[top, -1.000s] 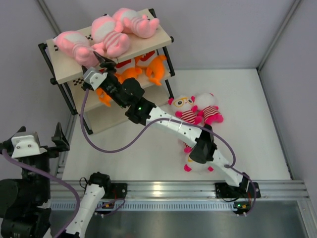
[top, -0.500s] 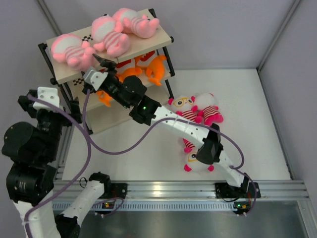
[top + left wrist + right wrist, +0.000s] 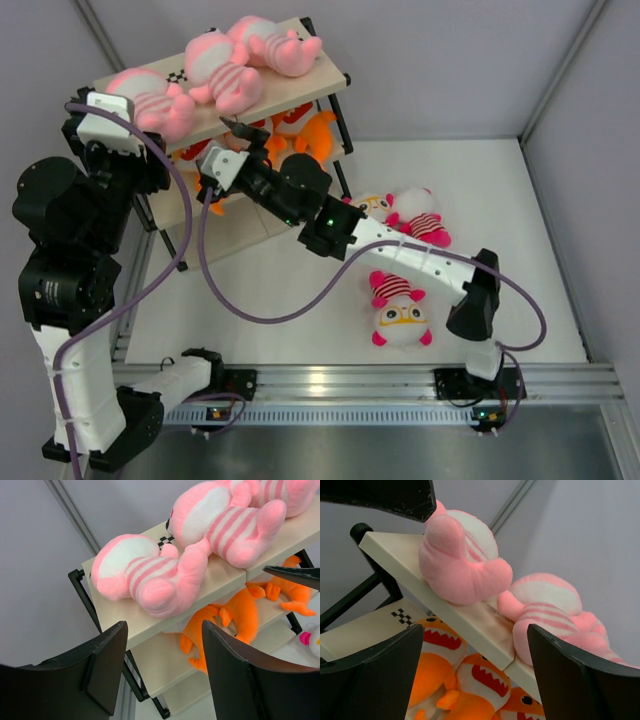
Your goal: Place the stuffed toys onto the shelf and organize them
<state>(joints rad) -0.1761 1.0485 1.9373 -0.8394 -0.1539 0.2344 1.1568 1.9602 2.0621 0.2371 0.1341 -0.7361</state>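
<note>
The shelf point(image 3: 322, 80) stands at the far left. Three pink toys point(image 3: 222, 72) lie on its top board, and orange toys point(image 3: 305, 130) lie on the middle board. Three white-headed striped toys lie on the table: two side by side point(image 3: 400, 222) and one nearer point(image 3: 400, 312). My right gripper point(image 3: 232, 140) is open and empty at the shelf's front, just below the top board. In its wrist view the gripper point(image 3: 475, 630) faces pink toys point(image 3: 460, 565) and orange toys point(image 3: 485, 680). My left gripper point(image 3: 112, 140) is open and empty beside the shelf's left end. In its wrist view the gripper point(image 3: 164, 630) faces a pink toy point(image 3: 145, 575).
The left arm stands tall along the left wall. The right arm stretches diagonally across the table from its base point(image 3: 470, 385), with its purple cable looping over the floor. Grey walls close in the back and right. A metal rail runs along the near edge.
My left arm has moved forward from the near left to the shelf's left end. My right gripper has shifted right along the shelf front, and its elbow has swung off the nearest white-headed toy.
</note>
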